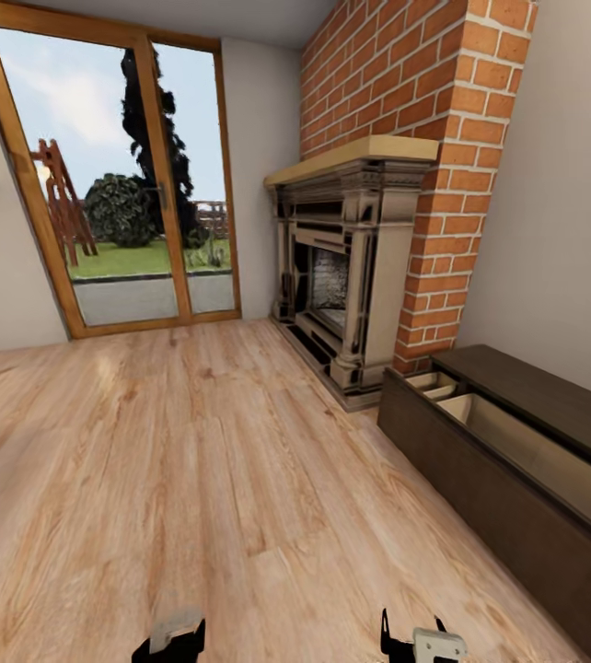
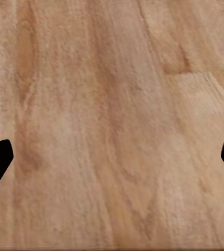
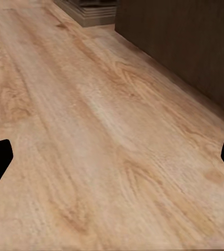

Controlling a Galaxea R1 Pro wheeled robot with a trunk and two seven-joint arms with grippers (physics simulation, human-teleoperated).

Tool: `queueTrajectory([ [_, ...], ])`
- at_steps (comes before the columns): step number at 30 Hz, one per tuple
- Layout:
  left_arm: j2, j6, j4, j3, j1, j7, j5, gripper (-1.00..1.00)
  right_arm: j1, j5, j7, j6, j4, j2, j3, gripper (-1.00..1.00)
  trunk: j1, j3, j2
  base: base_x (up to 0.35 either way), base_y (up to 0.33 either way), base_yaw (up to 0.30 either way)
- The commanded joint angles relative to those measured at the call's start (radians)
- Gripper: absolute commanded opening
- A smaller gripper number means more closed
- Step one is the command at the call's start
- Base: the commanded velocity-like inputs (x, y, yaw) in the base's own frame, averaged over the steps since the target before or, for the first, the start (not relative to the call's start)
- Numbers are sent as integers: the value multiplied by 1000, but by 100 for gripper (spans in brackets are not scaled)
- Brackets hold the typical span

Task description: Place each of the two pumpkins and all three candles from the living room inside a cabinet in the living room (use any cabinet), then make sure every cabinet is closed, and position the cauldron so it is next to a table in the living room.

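The cabinet [image 1: 526, 516], a long low dark-brown unit, stands along the right wall. Its top drawer is pulled out, showing light tan divided insides [image 1: 480, 419] with nothing in the parts I can see. The cabinet's dark front [image 3: 185, 42] also shows in the right wrist view. My left gripper [image 1: 174, 638] and right gripper [image 1: 420, 642] hang low over the wood floor, left of the cabinet. Both are open and empty, seen with fingertips wide apart in the left wrist view [image 2: 112, 162] and the right wrist view [image 3: 112, 162]. The pumpkins, candles, cauldron and table are out of view.
A carved stone fireplace [image 1: 351, 267] in a brick chimney stands just beyond the cabinet, its base [image 3: 91, 10] reaching onto the floor. Glass patio doors [image 1: 121, 184] fill the far wall. Wide wood floor [image 1: 194, 460] stretches ahead and to the left.
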Motion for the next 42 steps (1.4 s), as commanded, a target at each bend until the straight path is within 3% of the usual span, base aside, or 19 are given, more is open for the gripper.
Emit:
queueTrajectory([
  [1, 0, -20, -4, -8, 6, 8, 0, 100, -1, 9, -10, -11, 8, 0, 5, 100, 0, -1, 0, 0, 0, -141],
  [12, 0, -124, -4, -8, 36, 8, 0, 100, -1, 9, -11, -29, 32, 2, 6, 100, 0, 0, 0, 0, 0, -26],
  [24, -1, -128, -4, -8, 37, 9, 0, 100, -1, 8, -8, -28, 32, 5, 4, 100, 0, 0, 0, 31, 35, -27],
  [42, -4, -128, -17, -8, 37, 6, 0, 100, -1, 6, -8, -20, 32, 0, 3, 100, 0, 0, 0, 250, 229, -285],
])
